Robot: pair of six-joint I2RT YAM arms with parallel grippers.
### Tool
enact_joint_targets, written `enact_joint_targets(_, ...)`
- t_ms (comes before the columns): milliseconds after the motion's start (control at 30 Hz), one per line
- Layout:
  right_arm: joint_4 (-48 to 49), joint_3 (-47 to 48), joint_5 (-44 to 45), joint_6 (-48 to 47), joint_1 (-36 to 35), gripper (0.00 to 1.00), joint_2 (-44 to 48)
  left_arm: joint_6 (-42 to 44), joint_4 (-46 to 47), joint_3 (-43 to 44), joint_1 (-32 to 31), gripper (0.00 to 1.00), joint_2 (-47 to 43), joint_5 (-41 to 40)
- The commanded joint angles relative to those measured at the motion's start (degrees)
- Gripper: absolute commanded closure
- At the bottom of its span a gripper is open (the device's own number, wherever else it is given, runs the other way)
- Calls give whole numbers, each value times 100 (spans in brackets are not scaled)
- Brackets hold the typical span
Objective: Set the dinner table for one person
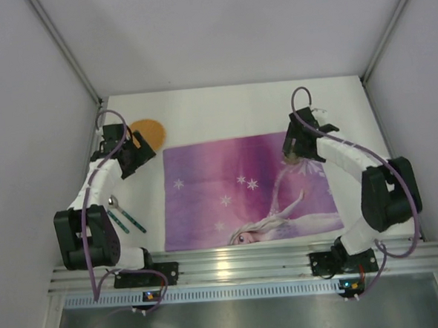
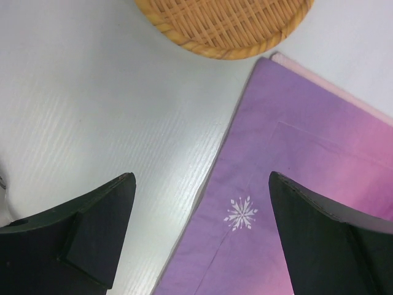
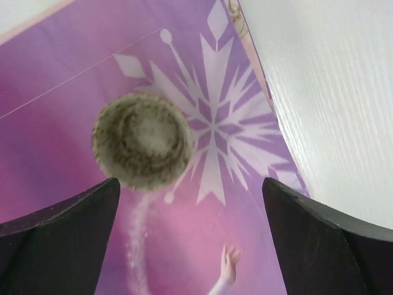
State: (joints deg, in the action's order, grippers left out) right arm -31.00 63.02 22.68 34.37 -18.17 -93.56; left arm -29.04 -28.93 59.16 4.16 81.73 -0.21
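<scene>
- While spread wide above the speckled cup (image 3: 141, 147), grips nothing: right gripper (image 3: 191, 181).
- Stands upright on the purple placemat (image 1: 220, 186), near its far right corner, clear of both fingers: that cup.
- Gapes wide and empty over the placemat's left edge: left gripper (image 2: 201, 178).
- Sits just past that edge: woven basket (image 2: 224, 24).
- Lies white and broad beneath everything: worktop (image 1: 238, 107).
- Rests left of the placemat: spoon (image 1: 114, 203).

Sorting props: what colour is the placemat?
The placemat is purple to pink with white snowflakes; top view.
</scene>
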Motion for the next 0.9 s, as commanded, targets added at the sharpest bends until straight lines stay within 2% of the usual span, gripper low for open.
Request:
enact_joint_targets(0,-415,-88,-219,184,-168,0,1066,-409,835,-334,137,5,-106,-15)
enact_joint_targets(67,-555,-202,-316,210,-248,0,1461,-524,1185,-466,312,5,26,203)
enact_joint_targets(167,-731,-361,-641,245,-327,0,1823,-760,1783,-755,829,5,307,968)
enact_joint_targets(200,-784,-405,-720,280,-336,0,1893,-857,2307,-861,953,6,439,1388)
enact_joint_targets(300,-819,-563,-791,263,-336,0,2034,-1148,3057,-1186,1306,6,746,1716)
enact_joint_targets(633,-864,-862,-853,123,-345,0,2052,-2377,4684,-1222,1482,7,1907,1779)
enact_joint_targets(767,-837,-845,-817,44,-336,0,1982,-2633,4782,-1152,1473,7,2302,1507)
enact_joint_targets(867,-820,-818,-800,-9,-327,0,1903,-2993,4861,-1187,1430,12,2522,1322)
